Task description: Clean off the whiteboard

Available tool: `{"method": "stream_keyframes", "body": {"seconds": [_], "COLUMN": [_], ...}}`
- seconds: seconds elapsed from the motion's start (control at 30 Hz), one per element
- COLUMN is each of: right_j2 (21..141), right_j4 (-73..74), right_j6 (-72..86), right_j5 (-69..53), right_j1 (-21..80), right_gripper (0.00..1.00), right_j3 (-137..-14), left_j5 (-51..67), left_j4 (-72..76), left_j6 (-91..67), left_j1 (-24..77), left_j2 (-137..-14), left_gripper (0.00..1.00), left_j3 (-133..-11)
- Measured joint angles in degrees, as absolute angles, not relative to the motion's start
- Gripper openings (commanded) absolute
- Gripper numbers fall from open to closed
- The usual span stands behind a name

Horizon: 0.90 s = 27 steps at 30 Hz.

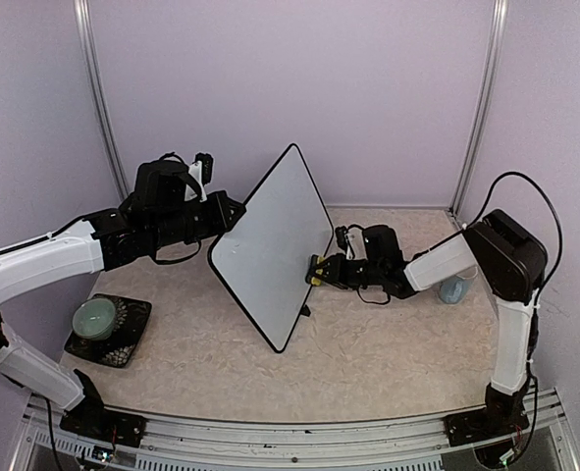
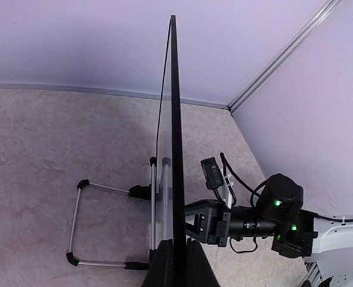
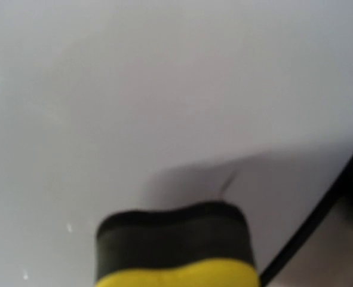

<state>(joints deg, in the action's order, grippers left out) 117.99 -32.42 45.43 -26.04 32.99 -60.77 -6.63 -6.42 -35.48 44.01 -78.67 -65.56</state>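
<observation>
- Currently the whiteboard [image 1: 270,250] stands on one corner in the middle of the table [image 1: 368,343], tilted like a diamond, its top corner up against the back wall [image 1: 290,98] in the overhead view
- Whether its bottom corner touches the table cannot be told
- Left gripper [image 2: 173,266] is clamped tight on the board's left corner; its wrist view shows the black frame edge-on, running straight up from between the fingers
- Right gripper [image 1: 316,270] is closed around a yellow and black eraser [image 3: 173,248], whose black face is at the white surface near the board's right edge
- In the right wrist view the frame cuts diagonally just right of the eraser, and a thin dark mark sits just above it; bare white board fills everything up and to the left
- Open tabletop lies in front of the board and below the right arm
- A wire stand [image 2: 153,209] lies flat on the table on the far side of the board from the right arm, close under it
- A pale green bowl [image 1: 95,316] on a dark mat [image 1: 132,339] sits near the left edge, under the left arm and well apart from the board
- A pale blue cup [image 1: 454,289] stands just below the right arm's forearm, near the right wall
</observation>
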Motion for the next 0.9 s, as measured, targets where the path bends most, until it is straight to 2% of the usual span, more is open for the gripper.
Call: {"method": "stream_keyframes", "body": {"seconds": [0.2, 0.43, 0.63, 0.9], "right_j2": [100.36, 85.41, 86.85, 93.08], "right_j4": [-27.64, -25.41, -21.50, -21.32], "right_j6": [41.52, 36.67, 31.88, 21.26], "right_j5": [-19.55, -7.90, -3.60, 5.10], "right_j1": [34.94, 34.59, 36.69, 50.37], "right_gripper": [0.00, 0.00, 0.00, 0.00], "right_j3": [-52.53, -52.47, -53.93, -54.24], "left_j5": [-6.24, -6.07, -5.78, -5.80], "left_j4": [-6.22, -6.15, -6.00, -6.00], "left_j6": [-34.81, -34.44, -34.44, -34.46], "left_j1": [44.01, 44.01, 44.01, 44.01], "left_j2": [-78.67, -78.70, -78.76, -78.78], "left_gripper": [0.00, 0.00, 0.00, 0.00], "left_j3": [-65.56, -65.56, -65.63, -65.63]}}
